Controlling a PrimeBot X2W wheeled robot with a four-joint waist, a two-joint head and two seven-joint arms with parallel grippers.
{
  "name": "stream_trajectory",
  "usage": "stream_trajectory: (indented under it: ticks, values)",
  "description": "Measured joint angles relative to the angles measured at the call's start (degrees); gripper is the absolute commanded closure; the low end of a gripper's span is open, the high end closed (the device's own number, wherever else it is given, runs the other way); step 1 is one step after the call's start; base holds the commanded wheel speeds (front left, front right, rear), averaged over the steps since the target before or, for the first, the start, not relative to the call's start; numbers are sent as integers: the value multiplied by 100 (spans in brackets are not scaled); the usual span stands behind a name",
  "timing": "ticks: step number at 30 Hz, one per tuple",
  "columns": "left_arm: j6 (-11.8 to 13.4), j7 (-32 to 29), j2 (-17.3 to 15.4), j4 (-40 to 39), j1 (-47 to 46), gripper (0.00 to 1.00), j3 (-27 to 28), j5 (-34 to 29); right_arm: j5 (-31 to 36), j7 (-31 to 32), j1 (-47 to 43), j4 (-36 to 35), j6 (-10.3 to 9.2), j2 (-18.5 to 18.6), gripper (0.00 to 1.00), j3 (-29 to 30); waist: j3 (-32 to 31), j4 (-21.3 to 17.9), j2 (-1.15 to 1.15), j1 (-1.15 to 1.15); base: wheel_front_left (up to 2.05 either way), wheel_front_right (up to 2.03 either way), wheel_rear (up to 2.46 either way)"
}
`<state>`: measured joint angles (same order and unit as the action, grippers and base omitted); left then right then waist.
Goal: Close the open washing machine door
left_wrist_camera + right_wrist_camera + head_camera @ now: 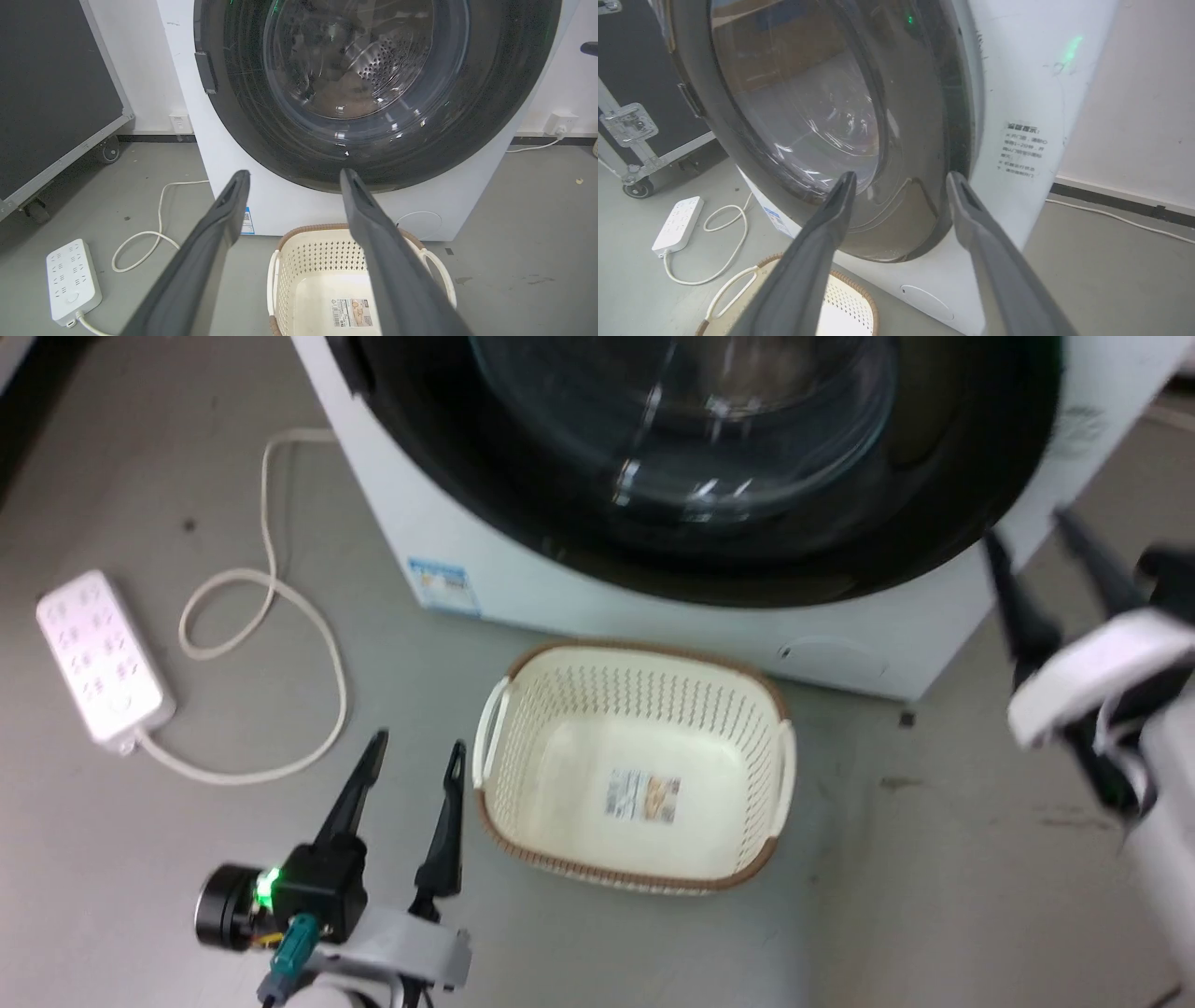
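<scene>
The washing machine is a white box at the top of the head view. Its round black washing machine door, with a bulging glass window, lies flat against the front. The left wrist view faces the door straight on, the drum visible through the glass. My left gripper stands open and empty over the floor, left of the basket and well short of the machine. At the machine's right corner my right gripper is open and blurred. The right wrist view has my right gripper close before the door's lower right rim, holding nothing.
A cream perforated basket sits on the floor just in front of the machine. A white power strip and its looped cord lie at the left. A black wheeled case stands left of the machine, with grey floor to its right.
</scene>
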<state>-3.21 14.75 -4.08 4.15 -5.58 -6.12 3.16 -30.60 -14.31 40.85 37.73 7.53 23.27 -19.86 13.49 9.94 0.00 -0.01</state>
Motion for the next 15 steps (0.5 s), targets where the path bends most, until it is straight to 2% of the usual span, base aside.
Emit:
stream_trajectory:
  ticks: [3,5,6,7,8,9,10,11,12,14,15]
  values:
    - [-1,0,-11,73,105,0,35,12,34,-18,-370,-244,0,-59,0,187,-183,-84,0,0,0,0,0]
    - [-23,0,-25,169,237,0,89,56,296,-20,-998,-857,0,-202,0,581,-447,-217,0,0,0,0,0]
    - [-23,0,-25,169,237,0,89,56,296,-20,-998,-857,0,-202,0,581,-447,-217,0,0,0,0,0]
    - [-51,0,-33,220,311,0,116,58,583,-42,-1502,-1318,0,-315,0,901,-611,-303,0,0,0,0,0]
    - [-51,0,-33,220,311,0,116,58,583,-42,-1502,-1318,0,-315,0,901,-611,-303,0,0,0,0,0]
    - [-58,0,-37,257,396,0,127,77,846,-45,-2048,-1741,0,-493,0,1209,-764,-380,0,-1,0,0,0]
    - [-58,0,-37,257,396,0,127,77,846,-45,-2048,-1741,0,-493,0,1209,-764,-380,0,-1,0,0,0]
    - [-82,0,-46,289,482,0,147,112,1100,-45,-2537,-2106,0,-706,0,1430,-892,-457,0,-1,0,0,0]
    - [-82,0,-46,289,482,0,147,112,1100,-45,-2537,-2106,0,-706,0,1430,-892,-457,0,-1,0,0,0]
    - [-101,0,-52,342,594,0,155,116,1441,-45,-3119,-2552,0,-1033,0,1624,-1044,-553,0,-1,0,0,0]
    - [-101,0,-52,342,594,0,155,116,1441,-45,-3119,-2552,0,-1033,0,1624,-1044,-553,0,-1,0,0,0]
